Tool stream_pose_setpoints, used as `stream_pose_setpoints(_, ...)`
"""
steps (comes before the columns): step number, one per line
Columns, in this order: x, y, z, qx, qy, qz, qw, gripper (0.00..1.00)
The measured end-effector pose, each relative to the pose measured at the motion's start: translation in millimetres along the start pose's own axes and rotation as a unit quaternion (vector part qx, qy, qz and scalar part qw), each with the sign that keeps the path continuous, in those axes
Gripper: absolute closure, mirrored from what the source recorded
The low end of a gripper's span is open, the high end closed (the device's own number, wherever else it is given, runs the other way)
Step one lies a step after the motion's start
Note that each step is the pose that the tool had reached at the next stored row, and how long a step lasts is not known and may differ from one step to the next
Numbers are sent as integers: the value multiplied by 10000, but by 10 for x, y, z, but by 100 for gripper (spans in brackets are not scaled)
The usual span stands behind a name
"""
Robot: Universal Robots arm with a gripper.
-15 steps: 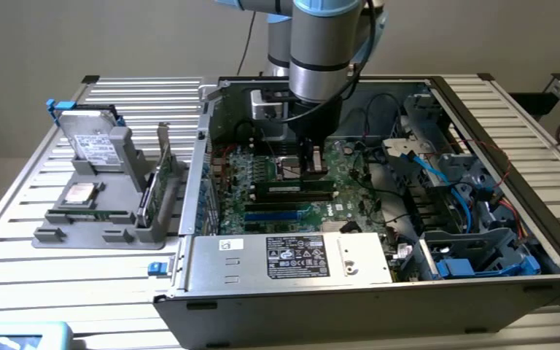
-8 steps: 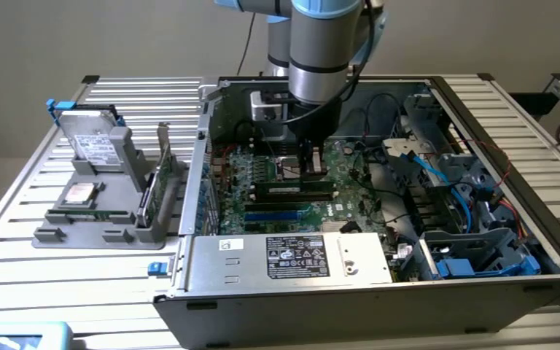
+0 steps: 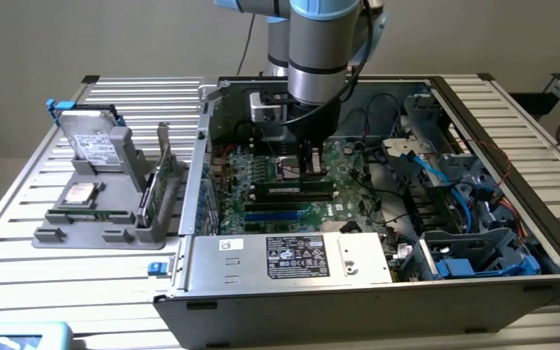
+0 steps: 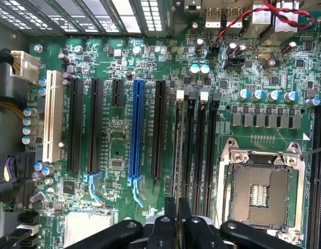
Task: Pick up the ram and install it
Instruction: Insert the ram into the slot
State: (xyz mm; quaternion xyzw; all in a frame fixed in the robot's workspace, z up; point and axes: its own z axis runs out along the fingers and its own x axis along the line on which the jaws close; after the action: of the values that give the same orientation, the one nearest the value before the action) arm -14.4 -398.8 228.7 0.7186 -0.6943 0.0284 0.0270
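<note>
The ram (image 3: 294, 191) is a thin green stick with black chips, lying lengthwise along the black memory slots (image 3: 285, 208) on the motherboard (image 3: 260, 179) inside the open computer case. My gripper (image 3: 309, 173) reaches straight down onto its top edge. In the wrist view the ram (image 4: 178, 150) shows edge-on as a thin line over the outermost memory slot, beside the empty processor socket (image 4: 261, 192). My gripper (image 4: 177, 218) is shut on the ram, with the two dark fingers (image 4: 170, 212) close on either side. Whether the stick is fully seated cannot be told.
A grey fixture (image 3: 100, 237) left of the case holds a hard drive (image 3: 95, 142), a silver processor chip (image 3: 79, 193), a tall green card with bracket (image 3: 158, 182) and another thin green stick (image 3: 87, 216). Cables (image 3: 421, 164) and the power supply (image 3: 290, 259) crowd the case.
</note>
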Motion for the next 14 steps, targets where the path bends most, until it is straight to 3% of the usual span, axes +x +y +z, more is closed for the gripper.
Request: stream_pose_setpoints(14,-13,2,26,8,1,0,10000,86)
